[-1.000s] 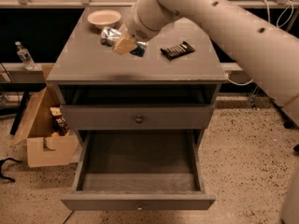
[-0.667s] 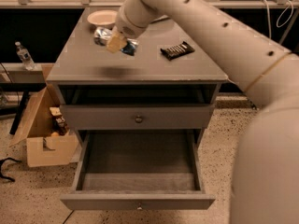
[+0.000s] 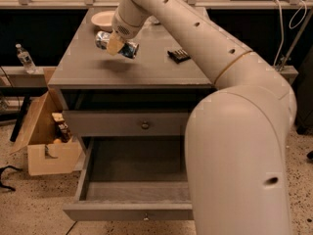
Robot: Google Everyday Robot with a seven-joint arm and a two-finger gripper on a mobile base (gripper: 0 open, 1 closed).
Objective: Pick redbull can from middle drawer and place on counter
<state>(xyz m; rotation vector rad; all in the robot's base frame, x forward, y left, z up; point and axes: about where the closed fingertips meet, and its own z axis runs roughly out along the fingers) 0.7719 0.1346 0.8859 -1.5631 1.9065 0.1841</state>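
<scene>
Redbull can [image 3: 129,49] is being seen on its side, silver and blue, in the air over the left part of the counter [image 3: 146,77]. A soft shadow is being cast on the top just beneath it, so the can is being judged as not yet set down

Gripper [image 3: 116,44] is being seen opening around the can's middle, with one tan finger [image 3: 114,46] lying over its front face. The can is being let go, not resting on anything

On the counter, a pale plate [image 3: 103,19] is being noted behind the can and a small black object [image 3: 179,55] to its right, both apart from it. Bare top is being shown directly under the can

Below, the middle drawer [image 3: 132,210] is standing pulled out. No can is being seen on its dark floor, though its right side is being hidden by the arm. The upper drawer front [image 3: 112,124] is shut

Progress, as judged: the pick from the drawer is done and the carry is at the counter. Lowering onto the bare patch, finishing the release and drawing the gripper clear are being left to do
</scene>
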